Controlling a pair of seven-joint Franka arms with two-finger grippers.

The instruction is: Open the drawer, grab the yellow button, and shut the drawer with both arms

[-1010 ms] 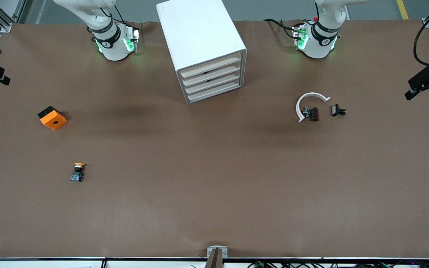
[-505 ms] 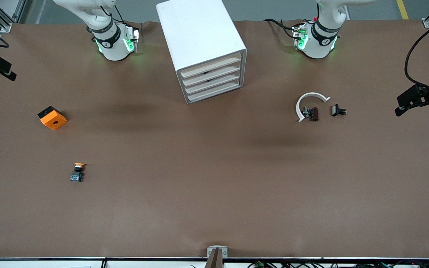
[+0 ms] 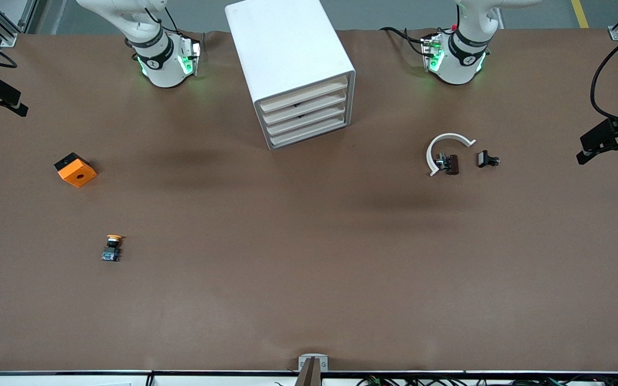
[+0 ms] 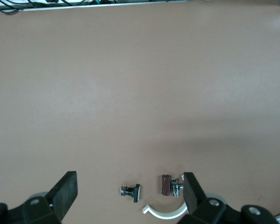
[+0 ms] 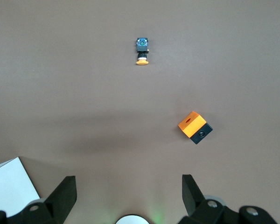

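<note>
The button point(image 3: 111, 247) lies on its side on the brown table toward the right arm's end; its orange cap point(image 5: 142, 61) also shows in the right wrist view. The white drawer cabinet point(image 3: 287, 59) stands between the arms' bases, with all of its drawers point(image 3: 304, 115) shut. My left gripper point(image 4: 128, 180) hangs open high over the black clips, holding nothing. My right gripper point(image 5: 127, 183) is open and empty, high over the table near its own base. In the front view both hands show only at the picture's edges.
An orange block point(image 3: 75, 169) with a black hole sits farther from the front camera than the button. A white curved strip point(image 3: 444, 143) and two small black clips point(image 3: 450, 164) point(image 3: 487, 159) lie toward the left arm's end.
Both hands have shifted slightly at the edges of the front view. The button, the block, the clips and the cabinet have not moved.
</note>
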